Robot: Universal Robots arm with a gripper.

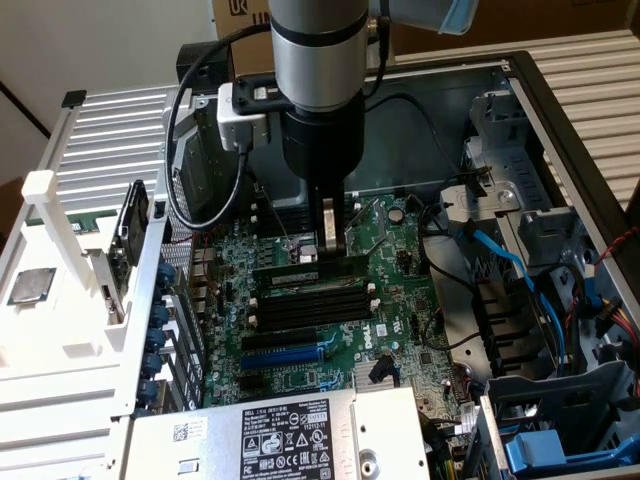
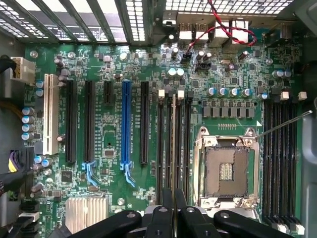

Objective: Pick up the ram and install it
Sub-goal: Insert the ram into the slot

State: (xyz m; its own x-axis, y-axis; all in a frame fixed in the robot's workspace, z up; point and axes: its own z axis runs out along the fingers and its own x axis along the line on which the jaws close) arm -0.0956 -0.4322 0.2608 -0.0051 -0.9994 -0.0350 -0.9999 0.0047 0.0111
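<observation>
Robotics lab bench, I'd say: opened PC case [image 1: 450, 85], bare motherboard [image 2: 109, 64] under the gripper [image 1: 330, 245], cardboard boxes [image 1: 520, 20] behind it.

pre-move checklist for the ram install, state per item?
1. Gripper shut on the ram: ok.
2. Ram edge runs parallel to the memory slots: ok.
3. Ram fully seated in a slot: not yet.
4. White end clips open or latched: cannot tell.
5. Blue cables lie away from the slots, at the exterior view's right: ok.
</observation>
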